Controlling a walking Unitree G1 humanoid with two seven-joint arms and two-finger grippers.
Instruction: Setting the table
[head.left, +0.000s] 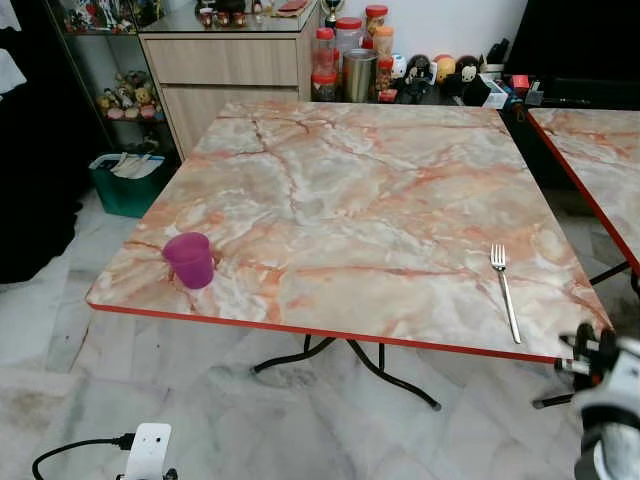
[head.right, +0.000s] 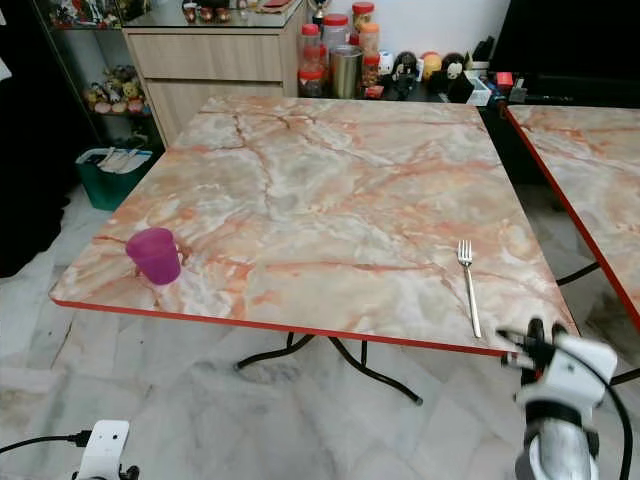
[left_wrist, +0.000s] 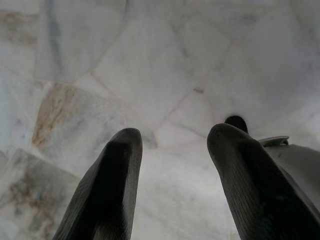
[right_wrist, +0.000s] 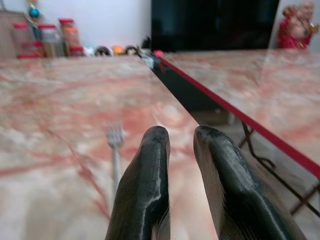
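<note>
Head views: fork (head.left: 505, 292) lay near marble table (head.left: 350, 190)'s right front edge; purple cup (head.left: 190, 259) stood at left front corner. Left wrist: left gripper (left_wrist: 172, 145) spread wide, empty, above floor (left_wrist: 165, 65). Right wrist: right gripper (right_wrist: 181, 142) slightly parted, empty, beside fork.

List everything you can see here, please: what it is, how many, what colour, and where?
Table: one, orange-pink marble pattern with red edge, centre of the room.
Second table: one, same pattern, to the right, apart from the first.
Cup: one, purple, upright near the table's front left corner.
Fork: one, silver, flat near the front right corner, tines pointing away.
Jars: several, red lids, beyond the table's far edge.
Cabinet: one, light wood, back left.
Bin: one, green, on the floor left of the table.
Floor: pale marble tiles.
Left gripper: black fingers open, high over the floor.
Right gripper: black fingers slightly apart, at the table's front right edge, by the fork.
</note>
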